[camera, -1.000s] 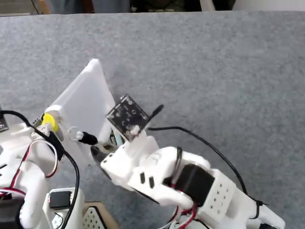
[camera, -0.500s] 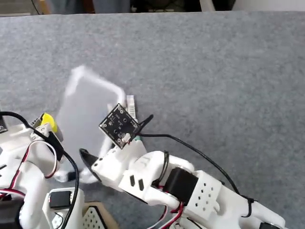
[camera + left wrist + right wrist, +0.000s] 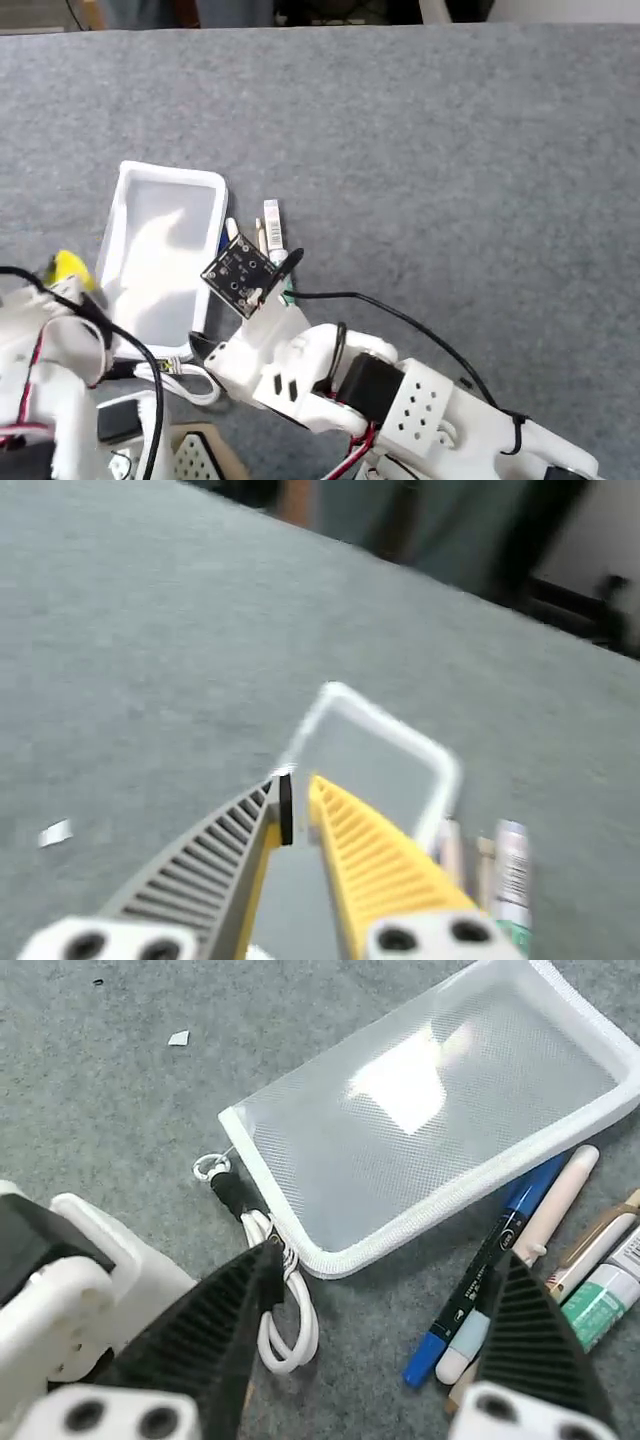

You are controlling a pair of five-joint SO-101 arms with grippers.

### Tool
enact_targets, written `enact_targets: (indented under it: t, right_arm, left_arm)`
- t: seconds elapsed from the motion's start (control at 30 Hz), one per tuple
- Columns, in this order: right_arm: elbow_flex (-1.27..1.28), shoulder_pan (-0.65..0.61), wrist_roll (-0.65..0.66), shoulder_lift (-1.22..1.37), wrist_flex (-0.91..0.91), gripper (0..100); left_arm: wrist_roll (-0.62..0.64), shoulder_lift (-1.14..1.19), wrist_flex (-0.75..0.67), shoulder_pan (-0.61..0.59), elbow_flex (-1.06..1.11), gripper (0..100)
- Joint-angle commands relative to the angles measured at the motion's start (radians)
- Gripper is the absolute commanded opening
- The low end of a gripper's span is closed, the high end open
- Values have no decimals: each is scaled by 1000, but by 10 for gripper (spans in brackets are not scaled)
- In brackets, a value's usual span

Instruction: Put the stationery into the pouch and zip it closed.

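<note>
The translucent white mesh pouch [image 3: 160, 255] lies flat on the grey table, its black zip pull [image 3: 235, 1195] and white cord loop [image 3: 285, 1325] trailing off one corner. Beside its long edge lie a blue pen [image 3: 490, 1260], a cream pen [image 3: 545, 1210], a brown pen [image 3: 600, 1235] and a green-labelled tube [image 3: 600, 1295]; from above they form a bunch [image 3: 262, 232]. My right gripper [image 3: 390, 1260] hovers open above the pouch's edge and the pens, holding nothing. My left gripper [image 3: 295, 785] is shut and empty, a short way back from the pouch [image 3: 365, 755].
A small white scrap [image 3: 178, 1038] lies on the felt to the left of the pouch. The left arm's white body [image 3: 80, 1270] sits close to the cord loop. A wooden block [image 3: 200, 450] stands at the near edge. Open felt stretches to the right and far side.
The pouch, held up tilted a second ago, has dropped flat onto the table and uncovered the pens. The left arm has drawn back; the right arm shifted left and nearer.
</note>
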Motion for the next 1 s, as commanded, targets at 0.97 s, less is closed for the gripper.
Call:
enact_targets:
  t: [0.97]
  right_arm:
    - [-82,249,-8,-19,80,319]
  left_arm:
    - [-473,-72,-632,-240,1079,170]
